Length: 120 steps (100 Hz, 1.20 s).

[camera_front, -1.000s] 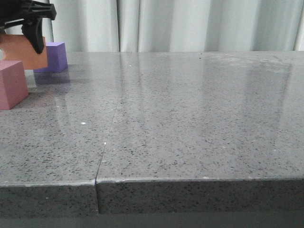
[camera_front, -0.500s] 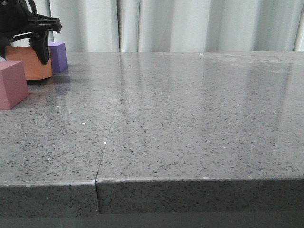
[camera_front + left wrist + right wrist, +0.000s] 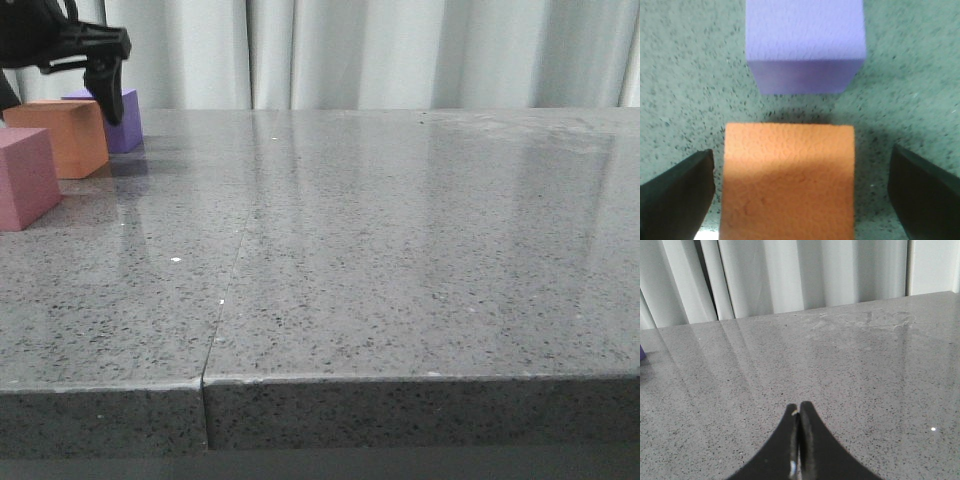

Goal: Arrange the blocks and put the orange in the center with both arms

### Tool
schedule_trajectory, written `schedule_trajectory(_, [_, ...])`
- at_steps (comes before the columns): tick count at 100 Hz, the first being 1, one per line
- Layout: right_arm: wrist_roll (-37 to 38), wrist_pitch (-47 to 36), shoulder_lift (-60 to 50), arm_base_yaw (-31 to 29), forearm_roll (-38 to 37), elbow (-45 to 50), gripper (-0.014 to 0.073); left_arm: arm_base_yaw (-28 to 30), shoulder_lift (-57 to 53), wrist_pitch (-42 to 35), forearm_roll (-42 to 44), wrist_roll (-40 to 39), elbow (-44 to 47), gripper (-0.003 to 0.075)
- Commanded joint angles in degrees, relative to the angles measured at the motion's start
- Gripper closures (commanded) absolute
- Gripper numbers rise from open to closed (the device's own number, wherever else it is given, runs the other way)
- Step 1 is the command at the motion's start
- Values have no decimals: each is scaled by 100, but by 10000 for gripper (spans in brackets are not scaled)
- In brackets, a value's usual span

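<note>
Orange block: the matte orange foam cube (image 3: pixel 58 137) rests on the speckled grey stone table (image 3: pixel 400 250) near its far left corner, between the other two cubes; its top face shows in the left wrist view (image 3: pixel 788 182).
Purple block: the matte purple foam cube (image 3: pixel 124 120) sits just behind the orange one, closer to the table's far edge, with a narrow strip of table between them (image 3: pixel 805 47).
Pink block: the matte pink-red foam cube (image 3: pixel 27 178) stands nearer the front edge than the orange cube, at the table's left edge, partly cut off by the frame.
Left pincer: the black left pincer (image 3: pixel 55 75) hangs above the orange cube, spread wide; its fingers (image 3: pixel 677 197) stand clear of the cube's sides, gripping nothing.
Right pincer: the black right pincer (image 3: pixel 799 415) has its fingertips pressed together with nothing between them, over bare table.
Backdrop: pale pleated curtains (image 3: pixel 400 50) hang behind the table's far edge.
</note>
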Motion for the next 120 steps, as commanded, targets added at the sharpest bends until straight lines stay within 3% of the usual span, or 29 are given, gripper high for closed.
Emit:
schedule_trajectory(1, [-49, -445, 71, -28, -80, -133, 661, -63, -553, -459, -9, -10, -152, 50])
schedule_trajectory(11, [-49, -445, 71, -28, -80, -133, 661, -139, -841, -488, 3, -10, -152, 66])
schedule_trajectory(20, [-49, -445, 71, -28, -80, -133, 661, -200, -1088, -488, 3, -10, -152, 146])
schedule_trajectory(57, [-49, -445, 71, -28, -80, -133, 661, -268, -1914, -439, 3, -10, -131, 741])
schedule_trajectory(83, [-49, -445, 71, -28, -80, -133, 661, -268, -2500, -442, 13, -10, 154, 741])
schedule_trajectory(120, [-49, -445, 71, -28, -80, -133, 661, -268, -3636, -480, 13, -10, 1285, 741])
